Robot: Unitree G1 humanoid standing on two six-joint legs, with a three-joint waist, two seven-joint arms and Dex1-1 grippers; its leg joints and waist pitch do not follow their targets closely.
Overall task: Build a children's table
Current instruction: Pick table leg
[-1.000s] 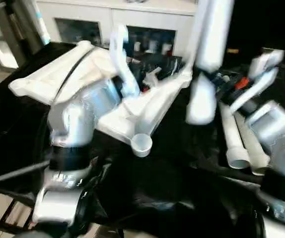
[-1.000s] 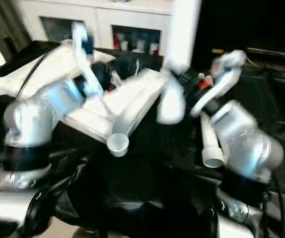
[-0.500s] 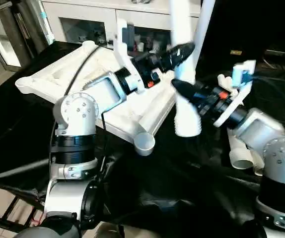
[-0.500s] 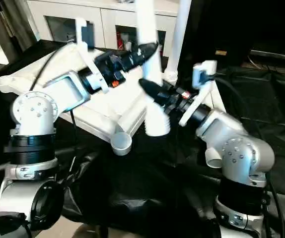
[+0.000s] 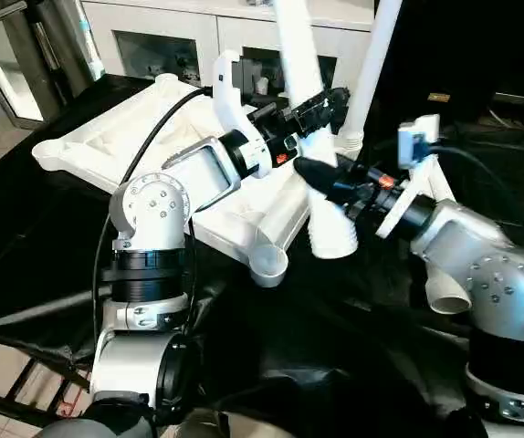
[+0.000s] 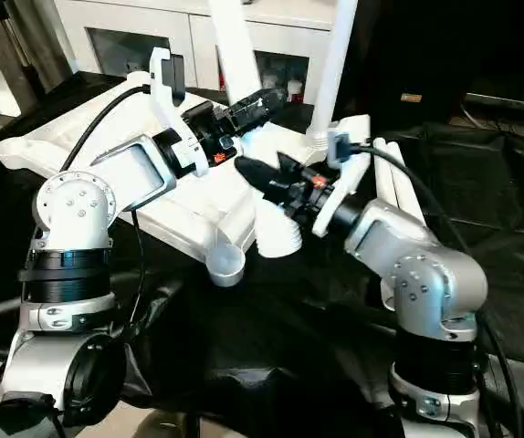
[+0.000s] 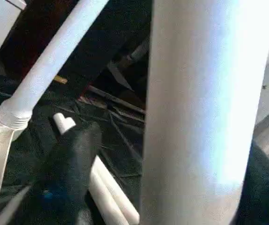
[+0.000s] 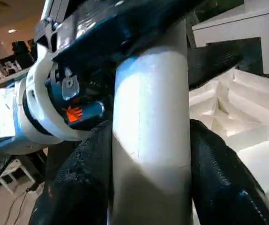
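White cabinets [image 5: 198, 36] back your black-draped table [image 5: 25, 228], where the tabletop [image 5: 107, 137] lies ribbed side up with one leg [image 5: 372, 68] standing in its far corner socket. Your right gripper [image 6: 267, 178] has its fingers [image 8: 223, 178] clamped on a second leg [image 5: 312, 137], held tilted above the tabletop's near edge. Your left gripper [image 5: 321, 105] straddles the same leg higher up, fingers [image 7: 73, 159] apart. Spare legs [image 5: 445, 283] lie on the table to your right.
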